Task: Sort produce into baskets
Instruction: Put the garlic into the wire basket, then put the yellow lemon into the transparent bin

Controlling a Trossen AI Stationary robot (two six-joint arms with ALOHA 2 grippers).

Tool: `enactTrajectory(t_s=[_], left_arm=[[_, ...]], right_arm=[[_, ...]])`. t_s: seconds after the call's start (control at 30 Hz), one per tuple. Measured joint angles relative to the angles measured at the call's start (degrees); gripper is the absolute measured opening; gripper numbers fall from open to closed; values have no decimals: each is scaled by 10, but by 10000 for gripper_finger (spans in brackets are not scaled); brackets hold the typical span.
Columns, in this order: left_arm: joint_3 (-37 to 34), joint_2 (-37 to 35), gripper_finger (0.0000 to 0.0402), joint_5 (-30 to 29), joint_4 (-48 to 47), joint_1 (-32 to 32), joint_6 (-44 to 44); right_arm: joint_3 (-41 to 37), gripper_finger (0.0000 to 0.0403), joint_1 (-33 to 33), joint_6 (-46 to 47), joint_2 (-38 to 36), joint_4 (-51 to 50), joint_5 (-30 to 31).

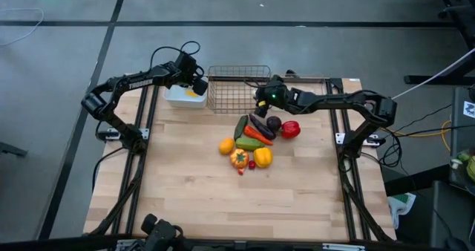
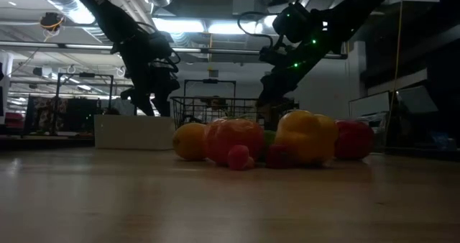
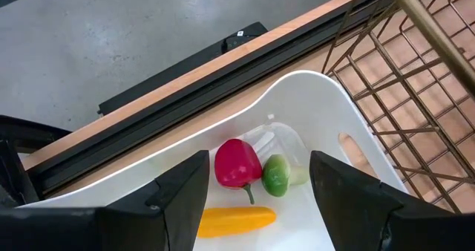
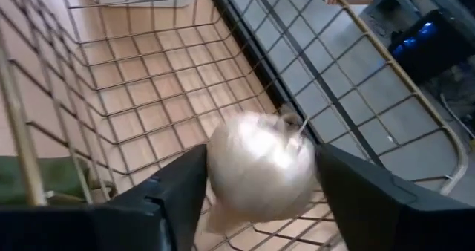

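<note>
Table (image 1: 193,199), wood top, both arms reaching to its far edge where the containers sit in a row. White tray (image 1: 180,98) at far left, wire basket (image 1: 236,87) beside it toward the middle. A clear bin may sit right of the basket under the right arm; I can't make it out from the high view.

Produce pile (image 1: 256,139) lies mid-table, just in front of the basket: a green cucumber (image 1: 241,126) and a dark eggplant (image 1: 260,125), both with long axes running diagonally toward the basket, a red pepper (image 1: 290,129), a yellow pepper (image 1: 263,157), an orange (image 1: 226,145) and small red bits at the near edge.

Right gripper (image 4: 260,184) hangs at the basket's right near corner. Its fingers stand apart either side of a pale round piece (image 4: 256,169), blurred; I judge it an onion or garlic, and can't tell whether the pads still bear on it. Basket floor lies directly beyond the piece, so the drop line looks good if I let it go here.

Left gripper (image 3: 256,195) hovers over the white tray, fingers spread, holding nothing. In the tray beyond it: a red piece (image 3: 237,163), a small green one (image 3: 276,175), a yellow one (image 3: 234,220) lying lengthwise across the gap.

For the next pick, the pile lies back toward me from both grippers. The right arm is nearer the pile, the left nearer the orange side.
</note>
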Motion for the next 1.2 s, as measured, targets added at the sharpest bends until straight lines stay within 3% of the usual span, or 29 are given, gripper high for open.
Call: enactTrajectory(t_s=[0.27,0.73,1.0,1.2], left_arm=[[0,0,230,0,0,0,0],[17,-42,230,0,6,0,36],[25,-127,230,5,-10,-22,31],[25,-170,230,66,-40,-95,-3]], right_arm=[[0,309,0,-5,0,4,9],[49,308,0,-10,2,-24,10],[147,308,0,-28,2,-157,10],[246,308,0,-34,2,-310,11]])
